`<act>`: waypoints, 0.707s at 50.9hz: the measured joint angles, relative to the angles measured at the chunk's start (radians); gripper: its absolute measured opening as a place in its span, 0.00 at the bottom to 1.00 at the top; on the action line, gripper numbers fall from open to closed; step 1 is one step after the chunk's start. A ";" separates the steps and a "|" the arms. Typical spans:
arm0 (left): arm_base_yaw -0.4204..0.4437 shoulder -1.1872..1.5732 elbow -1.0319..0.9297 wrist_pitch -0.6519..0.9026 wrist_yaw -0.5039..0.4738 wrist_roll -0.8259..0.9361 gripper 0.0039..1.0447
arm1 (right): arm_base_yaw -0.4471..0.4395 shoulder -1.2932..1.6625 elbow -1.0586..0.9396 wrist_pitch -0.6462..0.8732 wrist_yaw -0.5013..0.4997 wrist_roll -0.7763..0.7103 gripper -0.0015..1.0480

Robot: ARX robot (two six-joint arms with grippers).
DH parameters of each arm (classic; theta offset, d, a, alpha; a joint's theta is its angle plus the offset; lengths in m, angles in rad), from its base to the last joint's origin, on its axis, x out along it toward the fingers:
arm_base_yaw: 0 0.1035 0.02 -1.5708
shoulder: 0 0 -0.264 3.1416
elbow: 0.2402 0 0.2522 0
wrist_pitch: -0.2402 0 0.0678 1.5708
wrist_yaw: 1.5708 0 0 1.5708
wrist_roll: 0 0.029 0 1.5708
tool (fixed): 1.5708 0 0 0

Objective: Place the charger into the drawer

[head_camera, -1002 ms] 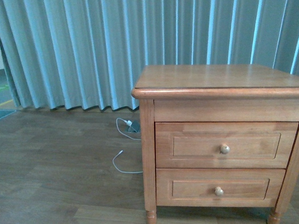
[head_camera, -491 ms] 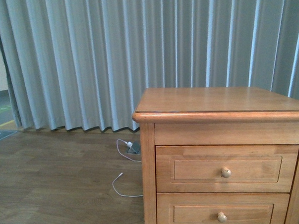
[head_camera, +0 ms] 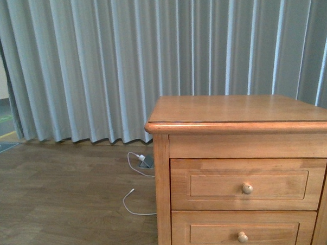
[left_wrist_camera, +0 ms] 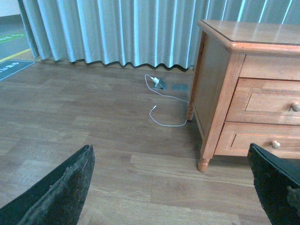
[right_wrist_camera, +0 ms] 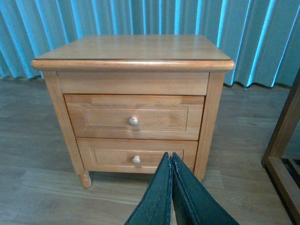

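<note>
The wooden nightstand [head_camera: 244,168] stands on the plank floor [head_camera: 64,203] before the pale curtain [head_camera: 123,59], and its upper drawer [head_camera: 247,184] is fully shut, the round knob [head_camera: 247,189] flush with the recessed panel; the shorter lower drawer [head_camera: 243,230] beneath it is shut too. The nightstand top is bare, and the only thing on the floor beside it is a white plug [head_camera: 141,156] with a thin white cable [head_camera: 133,202] trailing from it, which is the item wanted. So the charger lies on the floor beside the nightstand. The left hand [left_wrist_camera: 168,187] is spread wide, its two dark fingers [left_wrist_camera: 61,187] at opposite edges of its wrist view, holding nothing and looking across the floor toward the nightstand's side. The right hand [right_wrist_camera: 171,190] is clenched, fingers pressed together with nothing between them, aimed at the nightstand front and low before the drawers. The task looks to be at its very start: nothing is held and the drawer is not yet opened. The next move probably calls for the right hand to release, close on the upper knob and draw straight out.
</note>
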 joint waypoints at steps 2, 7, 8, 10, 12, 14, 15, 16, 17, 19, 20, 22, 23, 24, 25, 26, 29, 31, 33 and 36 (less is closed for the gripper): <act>0.000 0.000 0.000 0.000 0.000 0.000 0.95 | 0.000 -0.009 -0.003 -0.006 0.000 0.000 0.02; 0.000 0.000 0.000 0.000 0.000 0.000 0.95 | 0.000 -0.031 -0.013 -0.018 0.000 0.000 0.02; 0.000 0.000 0.000 0.000 0.000 0.000 0.95 | 0.000 -0.049 -0.013 -0.036 0.001 0.000 0.02; 0.000 0.000 0.000 0.000 0.000 0.000 0.95 | 0.000 -0.098 -0.015 -0.104 0.001 0.000 0.02; 0.000 0.000 0.000 0.000 0.000 0.000 0.95 | 0.000 -0.158 -0.037 -0.149 -0.002 0.000 0.02; 0.000 0.000 0.000 0.000 -0.001 0.000 0.95 | 0.000 -0.199 -0.050 -0.165 -0.002 -0.002 0.02; 0.000 0.000 0.000 0.000 -0.001 0.000 0.95 | 0.001 -0.206 -0.050 -0.166 0.000 -0.001 0.02; 0.000 0.000 0.000 0.000 0.000 0.000 0.95 | 0.001 -0.210 -0.050 -0.166 0.002 -0.001 0.02; 0.000 0.000 0.000 0.000 0.002 0.000 0.95 | 0.001 -0.212 -0.050 -0.166 0.002 -0.002 0.02; 0.000 0.000 0.000 0.000 0.002 0.000 0.95 | 0.001 -0.215 -0.050 -0.167 0.002 -0.002 0.02; 0.000 0.000 0.000 0.000 0.002 0.000 0.95 | 0.001 -0.215 -0.050 -0.167 0.002 -0.001 0.02; 0.000 0.000 0.000 0.000 0.002 0.000 0.95 | 0.001 -0.215 -0.050 -0.167 0.000 -0.002 0.02; 0.000 0.000 0.000 0.000 0.002 0.000 0.95 | 0.001 -0.215 -0.050 -0.167 0.000 -0.002 0.02; 0.000 0.000 0.000 0.000 0.002 0.000 0.95 | 0.001 -0.215 -0.050 -0.167 0.000 -0.002 0.02; 0.000 0.000 0.000 0.000 0.002 0.000 0.95 | 0.001 -0.215 -0.050 -0.167 0.000 -0.001 0.02; 0.000 0.000 0.000 0.000 0.002 0.000 0.95 | 0.001 -0.216 -0.050 -0.167 0.000 -0.002 0.02; 0.000 0.000 0.000 0.000 0.002 0.000 0.95 | 0.001 -0.216 -0.050 -0.167 0.001 -0.002 0.02; 0.000 0.000 0.000 0.000 0.002 0.000 0.95 | 0.001 -0.216 -0.050 -0.167 0.001 -0.002 0.02; 0.000 0.000 0.000 0.000 0.002 0.000 0.95 | 0.001 -0.216 -0.050 -0.167 0.000 -0.002 0.02; 0.000 0.000 0.000 0.000 0.002 0.000 0.95 | 0.001 -0.216 -0.050 -0.167 0.000 -0.002 0.02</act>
